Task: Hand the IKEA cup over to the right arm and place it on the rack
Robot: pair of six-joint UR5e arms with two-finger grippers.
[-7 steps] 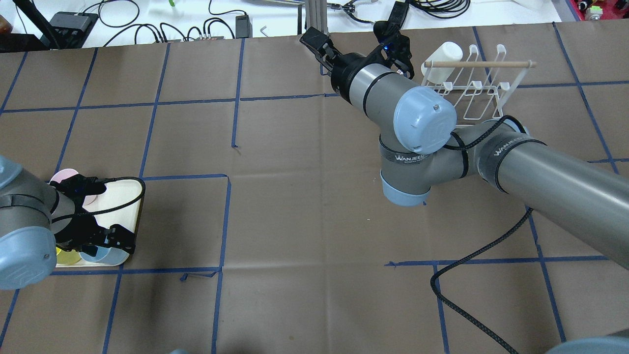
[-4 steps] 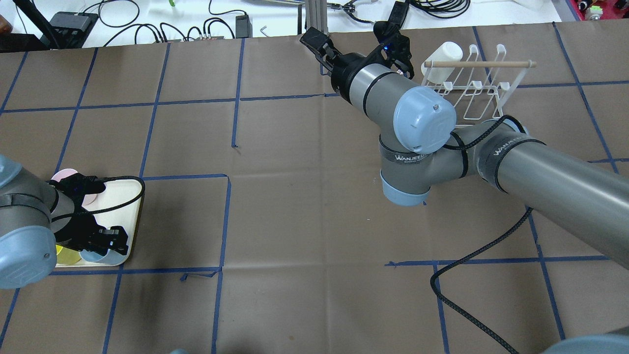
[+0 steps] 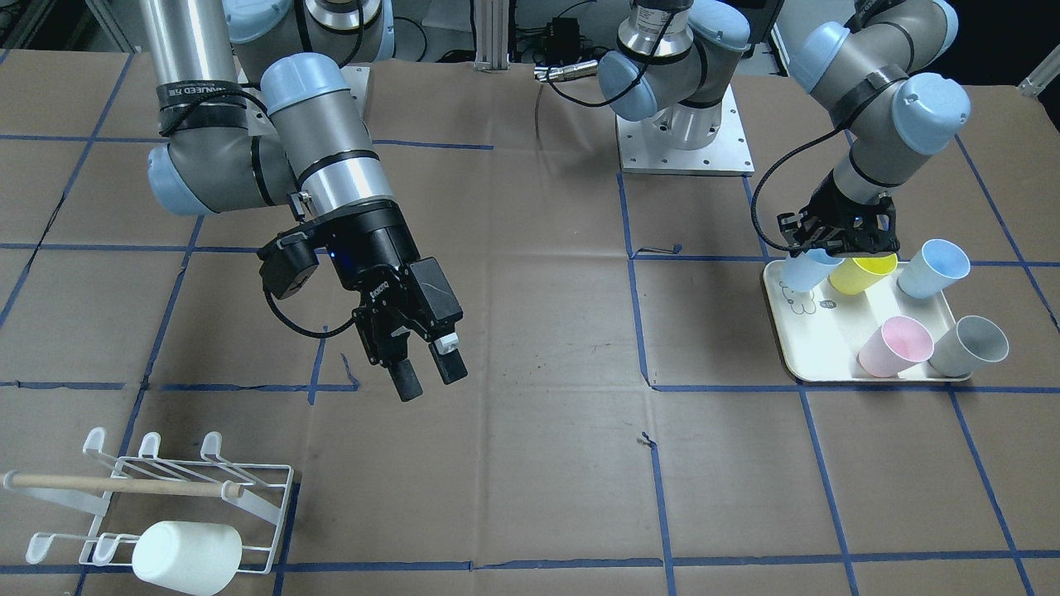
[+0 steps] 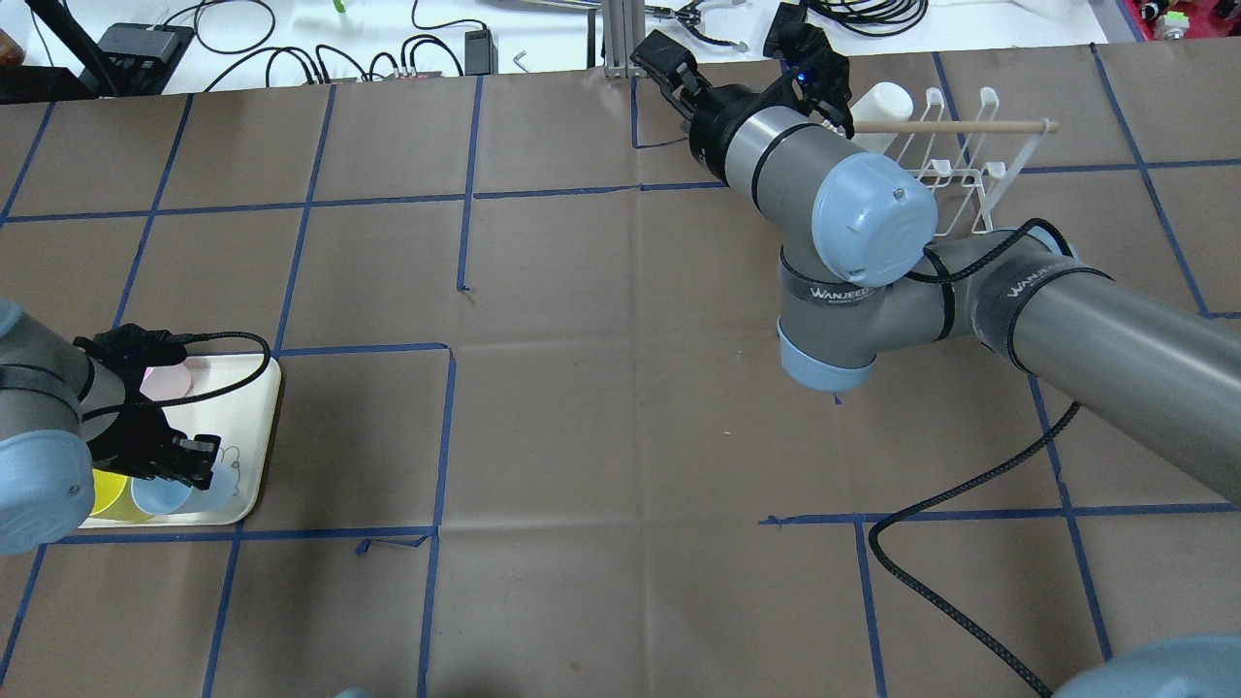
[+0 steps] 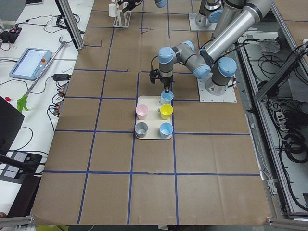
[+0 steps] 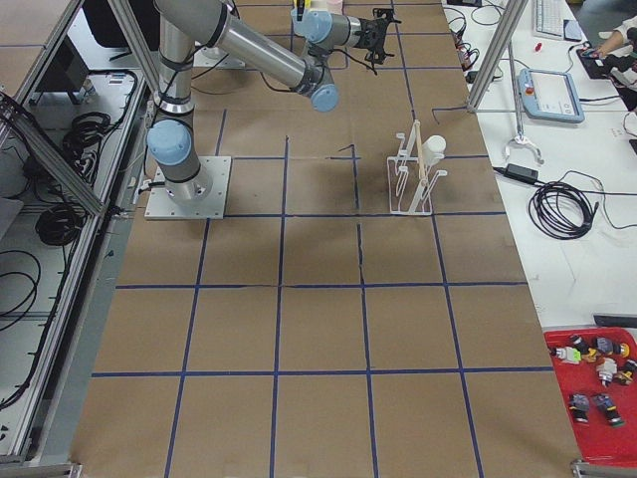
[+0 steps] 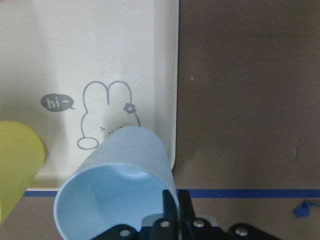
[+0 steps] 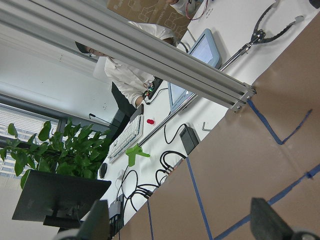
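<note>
My left gripper is shut on the rim of a light blue cup over the near-right corner of the cream tray. The left wrist view shows the cup tilted, with a finger inside its rim. From overhead the cup sits just below the gripper. My right gripper is open and empty, held above the table well apart from the white wire rack. Overhead, that gripper is left of the rack.
A white cup lies on the rack's prongs under the wooden dowel. The tray holds a yellow cup, a second blue cup, a pink cup and a grey cup. Cables and a person lie beyond the table's far edge.
My left gripper closed on the light blue cup and shifted a little left with it. My right arm swung right and farther out, toward the rack.
</note>
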